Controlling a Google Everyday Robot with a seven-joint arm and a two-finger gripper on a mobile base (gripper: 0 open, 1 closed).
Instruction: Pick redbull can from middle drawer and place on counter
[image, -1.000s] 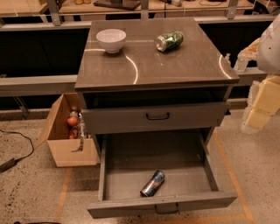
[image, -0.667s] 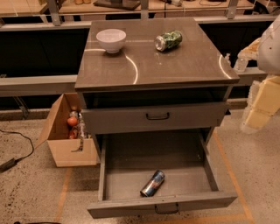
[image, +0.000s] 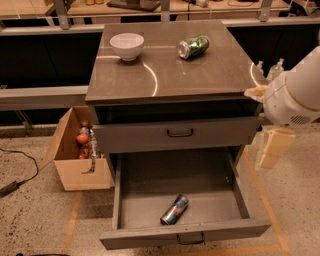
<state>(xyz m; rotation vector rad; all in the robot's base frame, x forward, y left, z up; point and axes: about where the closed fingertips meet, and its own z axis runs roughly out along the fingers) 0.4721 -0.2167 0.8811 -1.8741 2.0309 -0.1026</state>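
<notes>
The redbull can lies on its side on the floor of the open middle drawer, near the front wall and a little left of centre. The drawer is pulled out with its black handle on the front. The counter is the glossy grey-brown top of the cabinet. My arm comes in from the right edge, level with the cabinet's upper right corner. My gripper hangs below it, just right of the cabinet, above and to the right of the can and apart from it.
A white bowl and a dented green can lying on its side sit on the counter's far part. The upper drawer front is shut. A cardboard box with items stands on the floor left of the cabinet. A cable lies at far left.
My arm and gripper have moved down and a little left, closer to the cabinet's right side. The can, drawer and counter objects have not moved.
</notes>
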